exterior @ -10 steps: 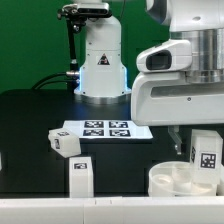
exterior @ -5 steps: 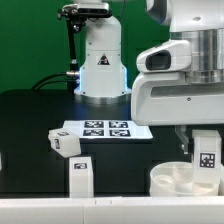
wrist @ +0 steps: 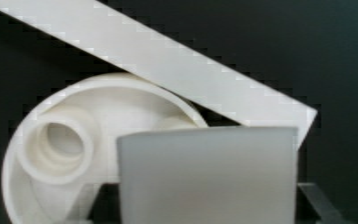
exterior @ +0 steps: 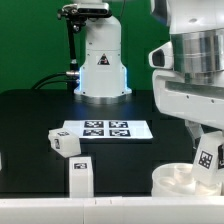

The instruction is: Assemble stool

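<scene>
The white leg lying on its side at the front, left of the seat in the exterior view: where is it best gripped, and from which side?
Probably the middle of the leg, pinched across its flat opposite sides, coming straight down from above: it lies on its side, blocky, with nothing touching it.

A black table fills the middle. A flat white marker board lies on it, with black squares printed on top. Behind the table is a green wall. A thin black pole stands at the back, toward the exterior view's left. A dark wire curves low beside it. A white ledge runs along the front of the table.
</scene>
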`<action>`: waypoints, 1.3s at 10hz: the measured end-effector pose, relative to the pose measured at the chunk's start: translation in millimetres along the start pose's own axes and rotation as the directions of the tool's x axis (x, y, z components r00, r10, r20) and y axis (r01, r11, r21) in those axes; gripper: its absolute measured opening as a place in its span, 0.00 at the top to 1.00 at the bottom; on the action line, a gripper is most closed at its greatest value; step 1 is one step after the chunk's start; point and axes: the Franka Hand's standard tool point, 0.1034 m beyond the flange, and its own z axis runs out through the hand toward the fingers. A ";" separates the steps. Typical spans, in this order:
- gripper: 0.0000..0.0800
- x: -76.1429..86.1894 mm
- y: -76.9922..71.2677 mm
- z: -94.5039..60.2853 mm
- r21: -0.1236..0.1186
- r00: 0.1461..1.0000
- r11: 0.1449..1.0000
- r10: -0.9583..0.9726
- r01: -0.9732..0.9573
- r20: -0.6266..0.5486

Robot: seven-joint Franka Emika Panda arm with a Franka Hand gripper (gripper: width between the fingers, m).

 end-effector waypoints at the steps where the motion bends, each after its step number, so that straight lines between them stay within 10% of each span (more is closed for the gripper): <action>1: 0.58 -2.1 0.1 0.9 -0.002 0.999 0.999 0.051 -0.051 0.002; 6: 0.58 -5.7 -0.7 4.1 0.003 0.777 0.778 0.627 -0.628 0.051; 9: 0.58 -5.3 -0.9 4.5 0.011 0.814 0.815 0.579 -0.580 0.048; 11: 0.23 -8.3 -1.3 1.0 0.008 0.915 0.915 0.402 -0.402 0.045; 13: 0.20 -16.9 -4.0 -12.7 -0.011 0.991 0.992 0.123 -0.123 0.044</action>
